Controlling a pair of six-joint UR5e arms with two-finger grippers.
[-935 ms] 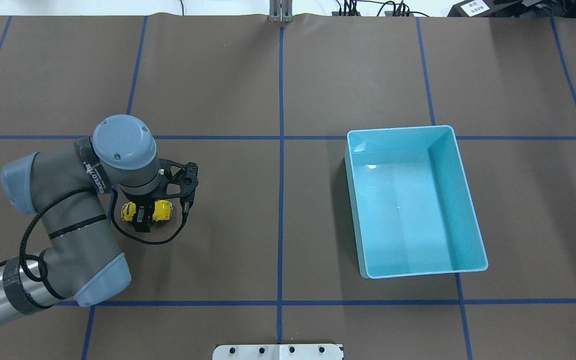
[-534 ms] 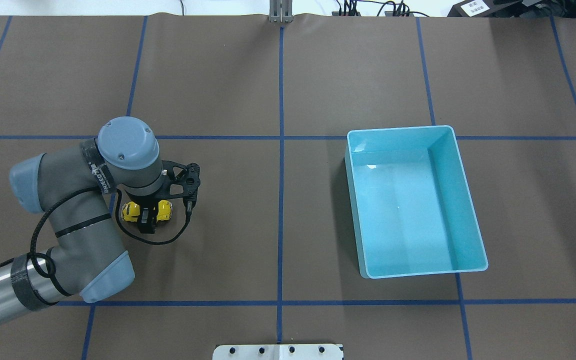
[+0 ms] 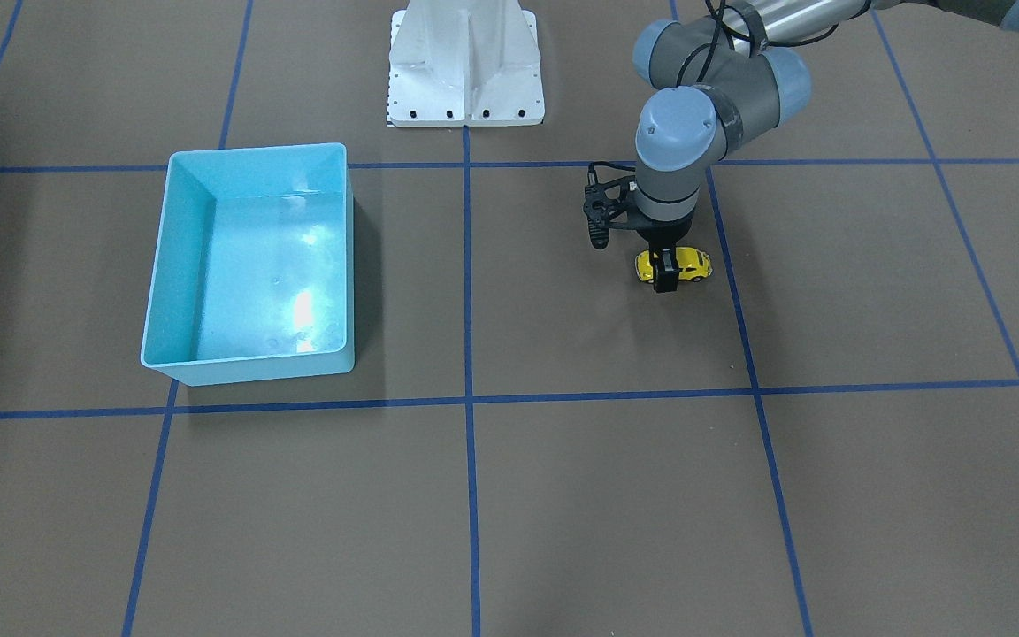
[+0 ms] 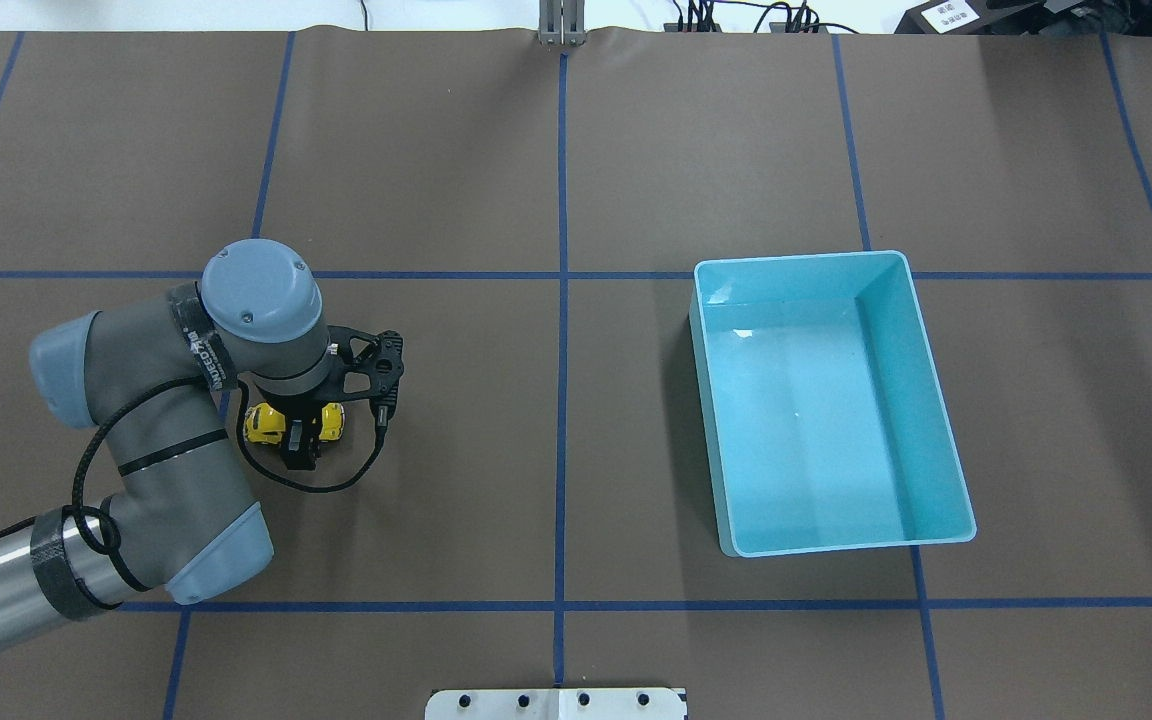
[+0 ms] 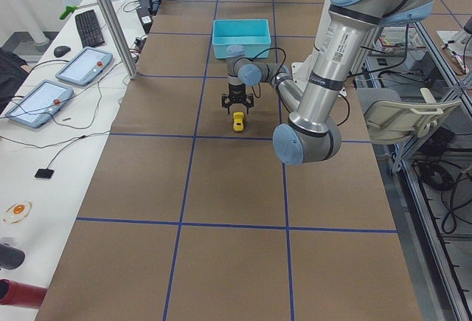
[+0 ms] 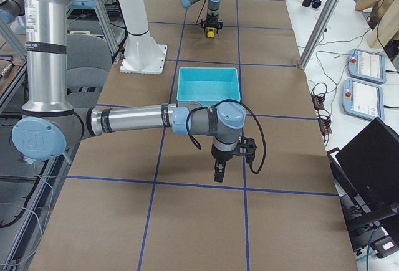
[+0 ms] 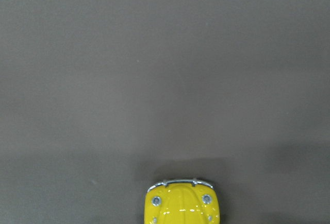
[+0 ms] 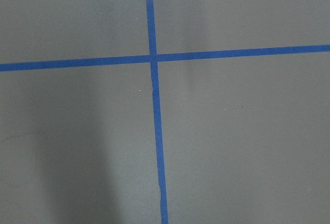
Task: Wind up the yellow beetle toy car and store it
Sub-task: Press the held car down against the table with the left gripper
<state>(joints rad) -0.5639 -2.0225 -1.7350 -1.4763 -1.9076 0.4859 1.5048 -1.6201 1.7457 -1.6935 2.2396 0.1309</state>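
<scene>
The task looks to be in its first part. The yellow toy car (image 4: 296, 423) is on the brown table (image 4: 556, 150), well apart from the light-blue bin (image 4: 706, 400), and the bin has nothing inside it. So the storing is not done. Whether the car is being wound up now, I cannot say from one moment; I judge that the winding step is the one in hand, because the left gripper (image 4: 298, 445) is down at the car and the wheels seem to be on the table.

The left gripper points straight down and stands across the middle of the car. Its fingers are narrow, one on each long side of the body, and they are open, not yet gripping the car. In the front-facing view the car (image 3: 674, 264) shows on both sides of the gripper (image 3: 666, 272), so the gripper is about at the roof. In the left wrist view only the rounded end of the car (image 7: 181, 203), with a silver bumper and two small lamps, shows at the bottom edge, just under the camera.

The right gripper (image 6: 221, 170) hangs over bare table, far from the car and on the other side of the bin. It shows only in a side view, so I cannot tell if it is open or closed.

What is left, in my judgement: finish the winding, lift the car, carry it to the bin and release it inside.
</scene>
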